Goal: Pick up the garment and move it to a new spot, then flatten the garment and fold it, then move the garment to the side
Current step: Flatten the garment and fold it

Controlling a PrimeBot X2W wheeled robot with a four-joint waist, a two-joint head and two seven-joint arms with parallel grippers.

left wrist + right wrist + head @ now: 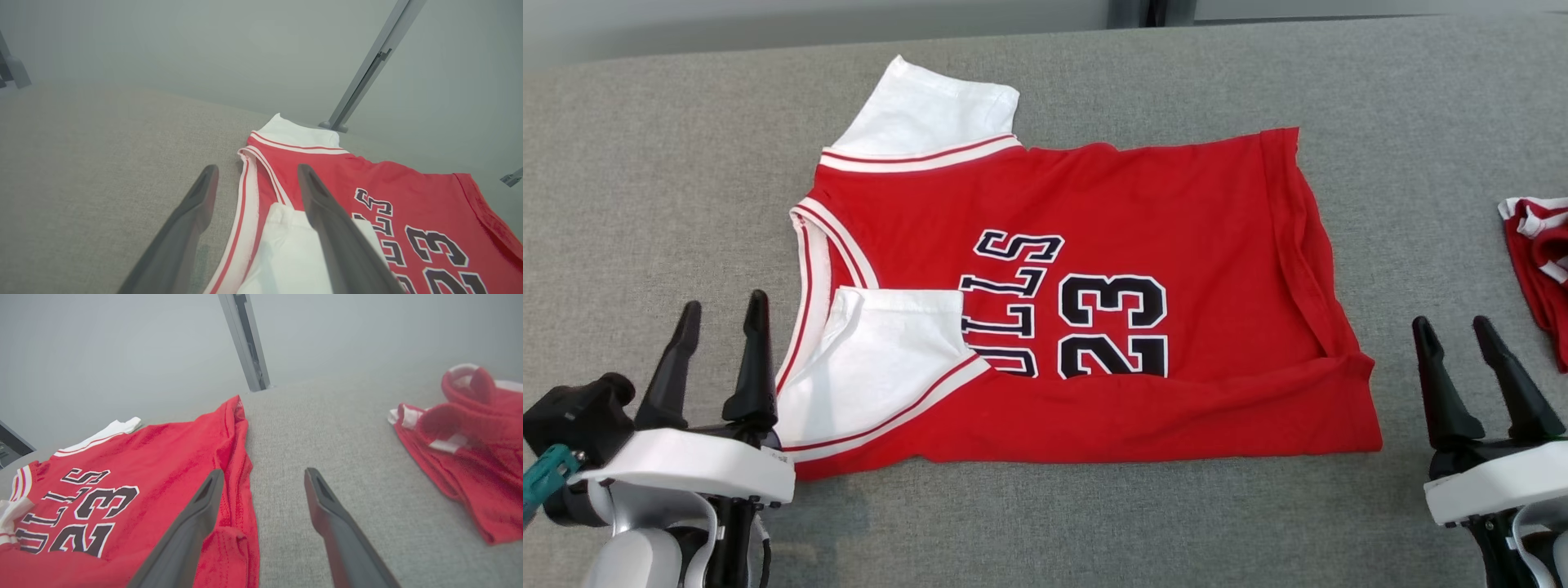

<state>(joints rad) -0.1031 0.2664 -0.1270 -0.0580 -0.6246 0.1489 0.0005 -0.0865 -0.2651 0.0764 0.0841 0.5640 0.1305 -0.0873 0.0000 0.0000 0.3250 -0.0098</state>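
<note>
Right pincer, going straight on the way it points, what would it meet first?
Likely just bare grey surface: the right pincer points into the gap between the red jersey and the crumpled red garment. Depth unclear.

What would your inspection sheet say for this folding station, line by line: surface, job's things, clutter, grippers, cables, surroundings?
Surface: grey woven fabric tabletop, flat.
Job's things: red basketball jersey with white sleeves and black number 23, lying flat, near edge folded up over the number's lower part, near sleeve turned onto the front.
Clutter: crumpled red-and-white garment at the right edge.
Grippers: left gripper and right gripper, jaws open, empty, one at each end of the jersey.
Cables: what looks like a thin dark cable under the left gripper's white mount.
Surroundings: grey metal post, pale wall.
</note>
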